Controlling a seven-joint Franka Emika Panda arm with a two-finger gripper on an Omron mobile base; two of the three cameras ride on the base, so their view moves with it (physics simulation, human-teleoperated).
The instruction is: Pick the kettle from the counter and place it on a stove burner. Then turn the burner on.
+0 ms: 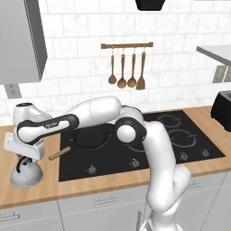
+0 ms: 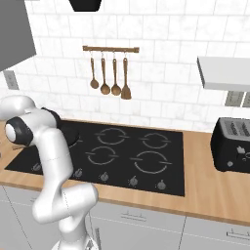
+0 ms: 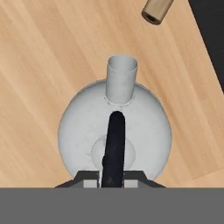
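Clamped on the black arched handle of the kettle (image 1: 26,175) from straight above by the gripper (image 1: 26,159), on the counter (image 1: 90,185) left of the cooktop (image 1: 135,149), burners lying off to the right.

text: none legible | labels/brands/nos.: none readable

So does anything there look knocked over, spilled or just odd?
Nothing stands out. The kettle sits upright on the counter, left of the cooktop, and the gripper is shut on its black handle. The frying pan's wooden handle juts off the cooktop towards the kettle, but nothing is spilled or tipped.
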